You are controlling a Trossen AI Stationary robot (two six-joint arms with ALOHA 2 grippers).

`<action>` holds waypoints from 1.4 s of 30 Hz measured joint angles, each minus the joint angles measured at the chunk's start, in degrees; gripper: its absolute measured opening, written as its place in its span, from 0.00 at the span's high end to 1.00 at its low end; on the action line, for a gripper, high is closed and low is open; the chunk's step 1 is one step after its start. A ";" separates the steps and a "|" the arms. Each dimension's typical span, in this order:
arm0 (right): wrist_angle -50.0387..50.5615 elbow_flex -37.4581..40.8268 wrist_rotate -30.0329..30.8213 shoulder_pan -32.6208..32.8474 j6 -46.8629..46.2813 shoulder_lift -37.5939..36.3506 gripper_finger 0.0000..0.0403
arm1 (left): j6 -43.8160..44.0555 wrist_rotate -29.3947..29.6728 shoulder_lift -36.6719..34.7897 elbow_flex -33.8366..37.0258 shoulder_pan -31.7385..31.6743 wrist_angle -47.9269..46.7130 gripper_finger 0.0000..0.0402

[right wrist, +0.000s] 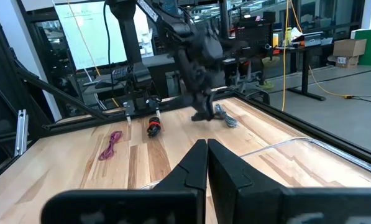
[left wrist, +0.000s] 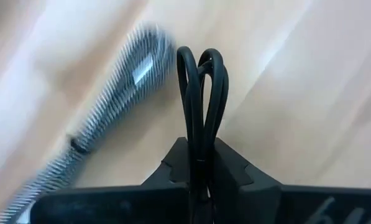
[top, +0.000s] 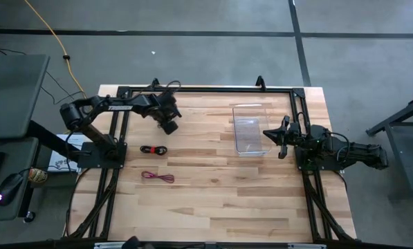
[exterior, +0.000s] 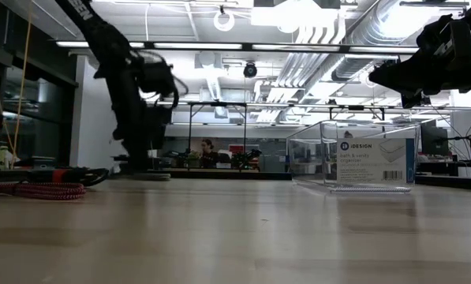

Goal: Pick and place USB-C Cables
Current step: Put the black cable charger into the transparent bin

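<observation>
My left gripper [top: 170, 127] stands over the table's far left part, pointing steeply down, shut on a black USB-C cable bundle [left wrist: 201, 81]. A grey cable bundle [left wrist: 120, 93] lies on the wood right beside it, also seen in the right wrist view [right wrist: 225, 117]. A black-and-red bundle [top: 153, 149] and a magenta bundle [top: 158, 178] lie on the table nearer the front edge. My right gripper [right wrist: 207, 155] waits shut at the table's right side, held level beside the clear box [top: 250, 129]. My left gripper pinches the black bundle's strands [left wrist: 199, 140] between its two fingers, coming from above and slanting down. The fingers lie along the loops, whose rounded ends [left wrist: 204, 59] stick out past the fingertips over the wood. Whether the loops touch the table I cannot tell.
The clear plastic box [exterior: 361, 158] stands right of centre, near my right gripper. A black frame [top: 206, 90] runs along the table's far edge and sides. A yellow cord [top: 50, 31] lies on the floor beyond the table. Bare wood stretches across the front half.
</observation>
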State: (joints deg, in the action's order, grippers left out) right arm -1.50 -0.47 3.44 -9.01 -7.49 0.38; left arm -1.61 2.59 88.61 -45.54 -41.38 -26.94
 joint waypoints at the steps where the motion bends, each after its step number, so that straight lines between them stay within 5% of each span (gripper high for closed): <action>1: 0.00 0.00 -0.02 0.00 0.00 0.01 0.99 | 0.52 -0.12 -0.92 -0.33 0.40 -0.16 0.98; 9: 0.00 0.00 -0.02 0.02 -0.01 0.00 0.99 | 3.89 -3.60 -14.76 0.92 4.18 12.67 0.98; 17: 0.00 0.00 0.00 0.02 0.00 0.02 0.99 | 10.08 -14.68 -26.98 12.31 10.82 46.85 0.98; 25: 0.00 0.00 -0.02 0.00 -0.01 0.02 0.99 | 13.43 -13.22 -27.67 25.01 22.27 77.92 0.98; 42: 0.00 0.00 -0.01 0.01 -0.01 0.02 0.99 | 10.59 -7.91 -26.24 26.38 26.51 80.96 0.98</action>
State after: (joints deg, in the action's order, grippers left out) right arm -1.50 -0.47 3.43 -9.01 -7.50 0.40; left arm 8.97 -5.32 62.37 -19.16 -14.87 54.01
